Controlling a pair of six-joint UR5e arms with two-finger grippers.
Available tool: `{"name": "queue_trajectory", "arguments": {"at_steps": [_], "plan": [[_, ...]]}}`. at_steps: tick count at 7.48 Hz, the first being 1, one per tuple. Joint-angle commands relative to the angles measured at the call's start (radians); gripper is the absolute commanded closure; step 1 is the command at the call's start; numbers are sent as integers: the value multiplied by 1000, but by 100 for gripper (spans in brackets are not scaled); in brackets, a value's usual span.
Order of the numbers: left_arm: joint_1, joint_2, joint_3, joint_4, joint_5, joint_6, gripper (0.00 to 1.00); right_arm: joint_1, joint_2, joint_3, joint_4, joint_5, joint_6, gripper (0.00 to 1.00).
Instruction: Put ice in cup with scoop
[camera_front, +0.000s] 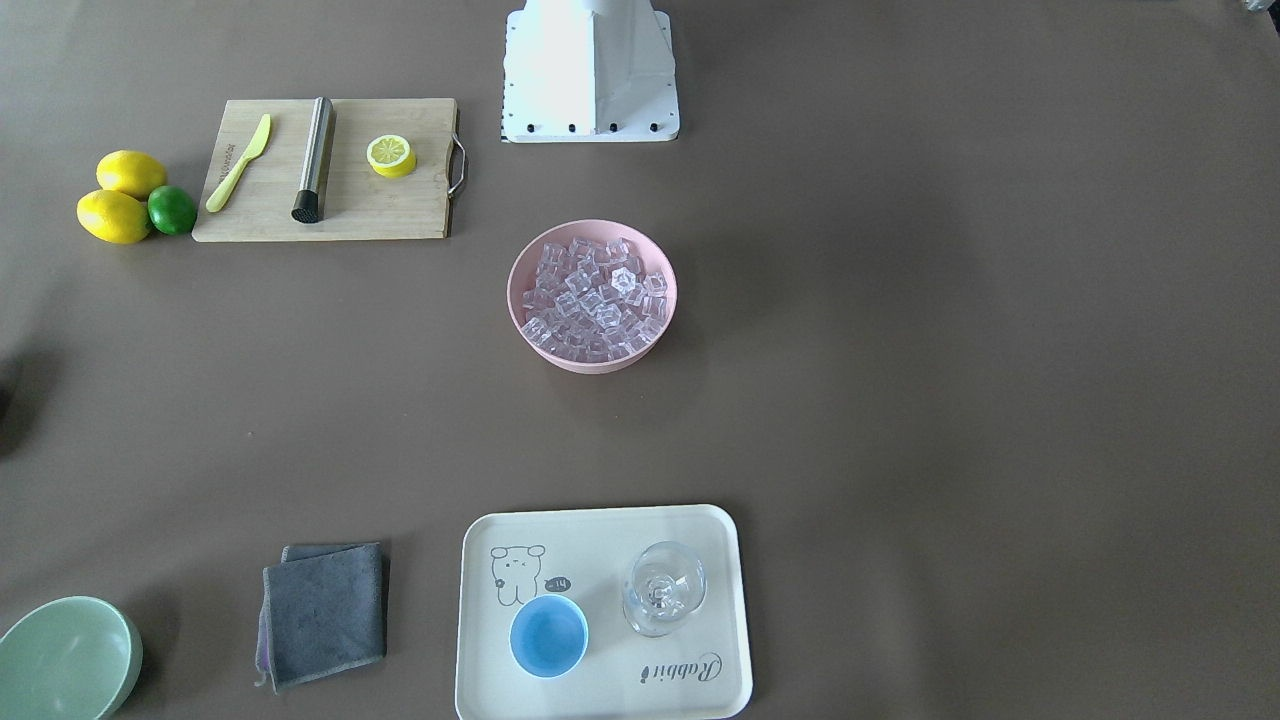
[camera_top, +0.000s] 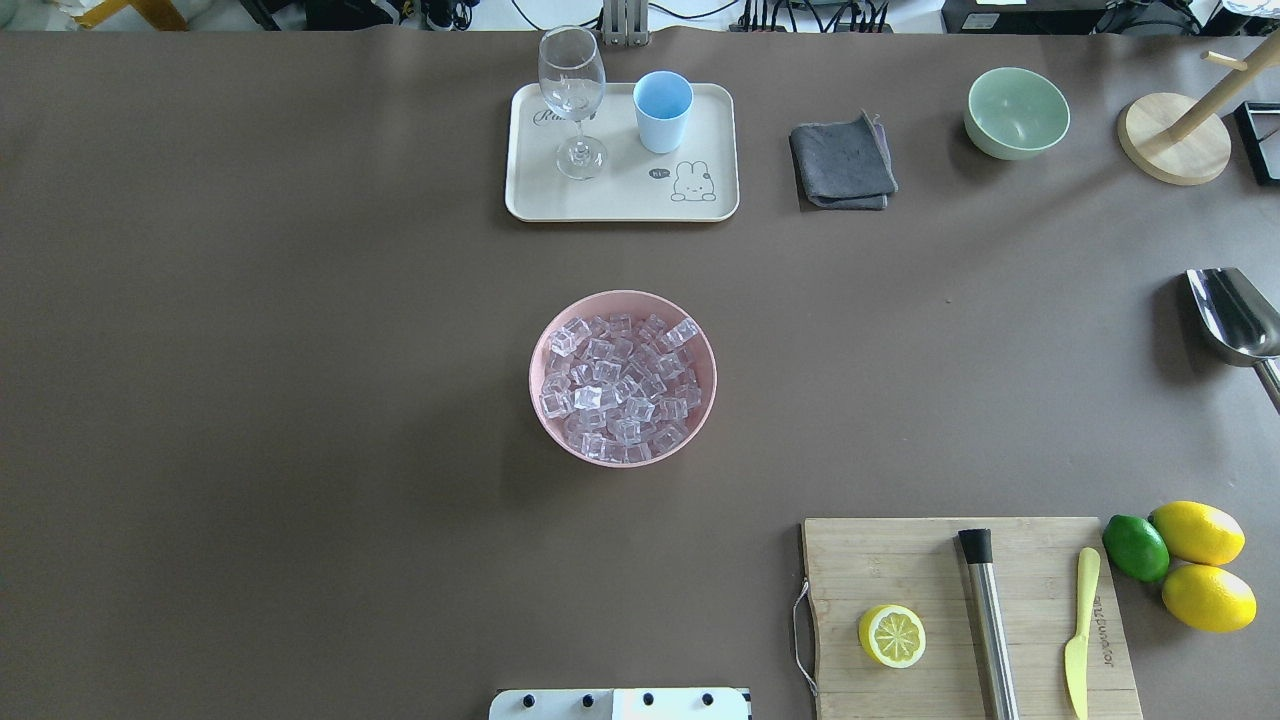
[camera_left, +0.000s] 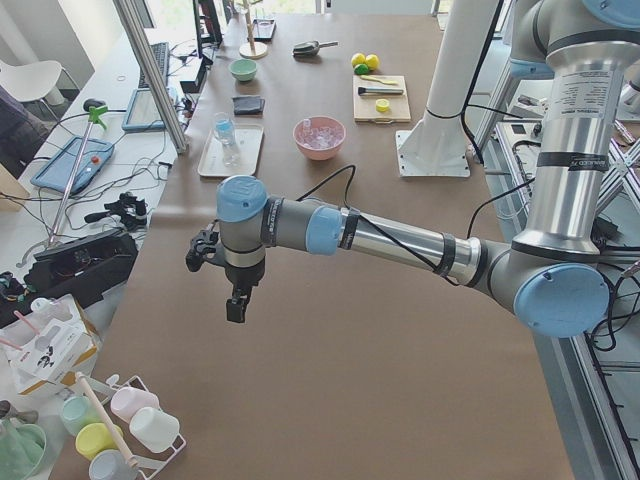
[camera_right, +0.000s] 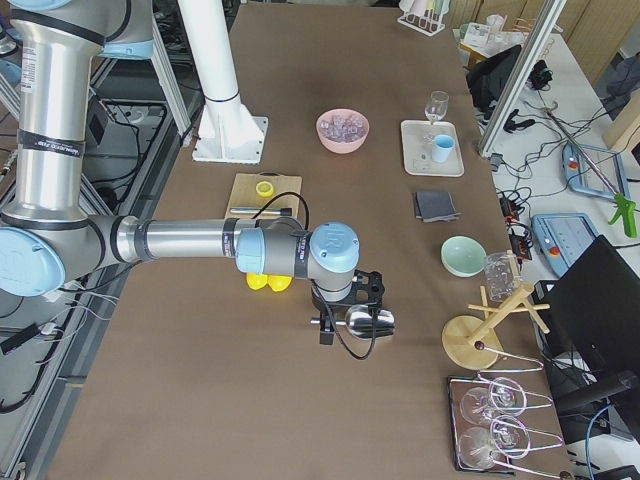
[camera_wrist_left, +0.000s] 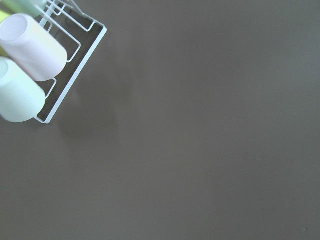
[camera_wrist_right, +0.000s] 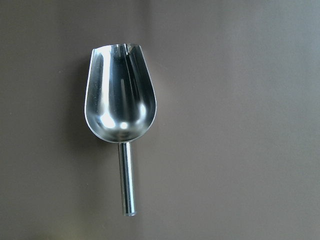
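Left hand (camera_left: 235, 310) hangs over bare surface (camera_wrist_left: 200, 150); spread or pressed together, cannot tell. Ice (camera_top: 620, 378) fills the pink bowl (camera_top: 536, 372) mid-surface; light-blue cup (camera_top: 663, 108) stands upright on the tray (camera_top: 620, 195) beyond it, just right of the wine glass (camera_top: 572, 95). Steel scoop (camera_wrist_right: 120, 105) lies flat far right, below right hand (camera_right: 324, 338); its fingers are spread wide.

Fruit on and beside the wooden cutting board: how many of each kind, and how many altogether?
Whole lemons: 2
Lime: 1
Lemon half: 1
Total: 4
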Motion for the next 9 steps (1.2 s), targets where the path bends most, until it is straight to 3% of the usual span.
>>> {"name": "queue_trajectory", "arguments": {"at_steps": [1, 3, 5, 6, 9], "plan": [[126, -8, -100, -36, 1, 3, 1, -103, -29, -13, 230, -36, 283, 0], [260, -11, -111, -270, -1, 2, 1, -174, -59, -48, 379, -68, 362, 0], [411, -28, -112, -415, 1, 2, 1, -302, -117, -120, 715, -143, 629, 0], [465, -61, -112, -429, 1, 3, 1, -350, -113, -201, 838, -179, 664, 0], [656, -137, -105, -521, 13, 8, 1, -397, -98, -275, 938, -180, 655, 1]]}}
